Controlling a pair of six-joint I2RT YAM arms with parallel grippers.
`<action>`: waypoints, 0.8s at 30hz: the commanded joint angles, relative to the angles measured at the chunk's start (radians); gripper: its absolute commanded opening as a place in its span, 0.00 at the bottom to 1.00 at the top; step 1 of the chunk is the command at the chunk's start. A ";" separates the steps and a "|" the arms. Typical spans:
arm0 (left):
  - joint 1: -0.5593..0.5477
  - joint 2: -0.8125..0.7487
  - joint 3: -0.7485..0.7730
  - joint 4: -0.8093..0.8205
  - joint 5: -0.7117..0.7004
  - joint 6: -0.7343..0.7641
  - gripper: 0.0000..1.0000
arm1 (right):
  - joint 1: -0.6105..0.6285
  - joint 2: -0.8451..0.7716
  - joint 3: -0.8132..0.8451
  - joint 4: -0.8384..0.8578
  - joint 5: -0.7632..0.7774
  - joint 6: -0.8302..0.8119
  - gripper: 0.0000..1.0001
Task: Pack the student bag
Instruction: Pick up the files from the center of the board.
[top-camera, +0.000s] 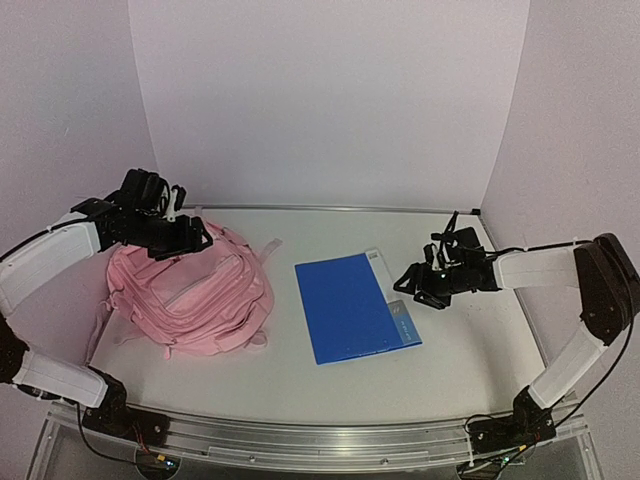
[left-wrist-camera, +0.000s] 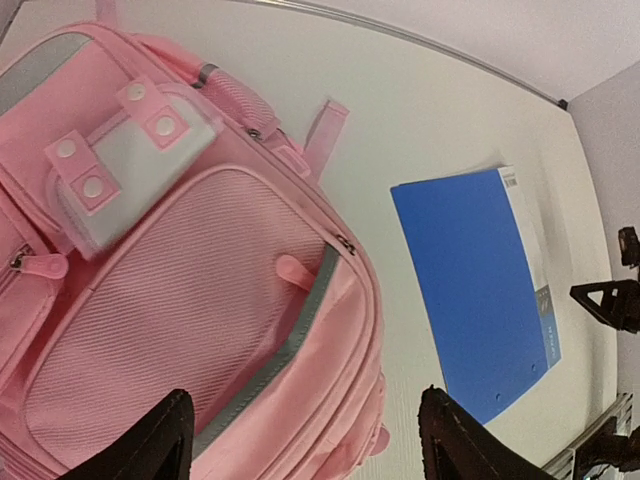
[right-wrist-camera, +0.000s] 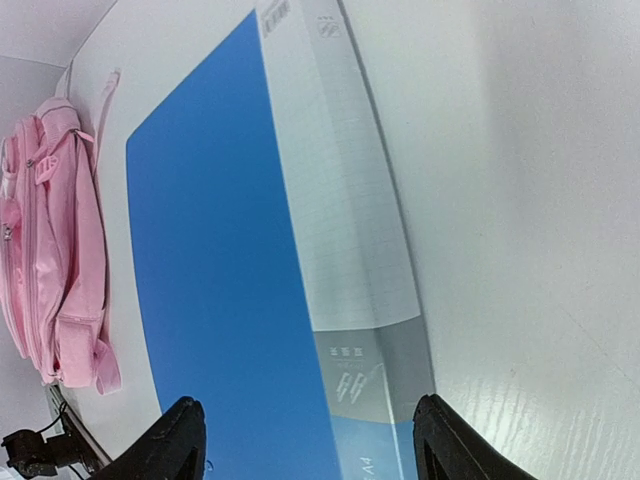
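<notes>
Zips and pockets faced up on the student bag (top-camera: 190, 295), which lay flat on the left part of the white table (top-camera: 480, 350). We saw that it was soft and pink, with a pale grey patch (left-wrist-camera: 120, 160) near one end, and that patch had pink tabs with round snaps. A thin pink strap (left-wrist-camera: 325, 130) stuck out from the bag onto the table.

Over the far end of the bag hung the left pincer (top-camera: 195, 238). In its own wrist view its two dark fingers (left-wrist-camera: 160, 445) stood wide apart, with nothing held between them and only the bag below. We could not tell if it touched the cloth.

To the right of the bag lay a blue folder (top-camera: 350, 310), flat on the table, with a strip of bare table between the two. It had a pale strip (right-wrist-camera: 340, 200) down its right edge.

The right pincer (top-camera: 412, 285) hung just over that right edge of the folder. Its fingers (right-wrist-camera: 180, 440) were wide apart too, and it held nothing. From its wrist view we saw the bag (right-wrist-camera: 55, 250) well off to the side, past the folder (right-wrist-camera: 210, 280).

Plain pale walls (top-camera: 320, 100) stood around the table, and a metal rail (top-camera: 300, 435) ran along the near edge
</notes>
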 joint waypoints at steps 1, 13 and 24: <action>-0.144 0.035 0.039 0.103 0.016 -0.113 0.80 | -0.043 0.045 0.000 0.004 -0.088 -0.062 0.71; -0.361 0.322 -0.095 0.582 0.195 -0.451 0.69 | -0.067 0.175 0.082 0.005 -0.178 -0.130 0.72; -0.394 0.582 -0.053 0.659 0.229 -0.557 0.66 | -0.078 0.310 0.145 0.004 -0.261 -0.154 0.73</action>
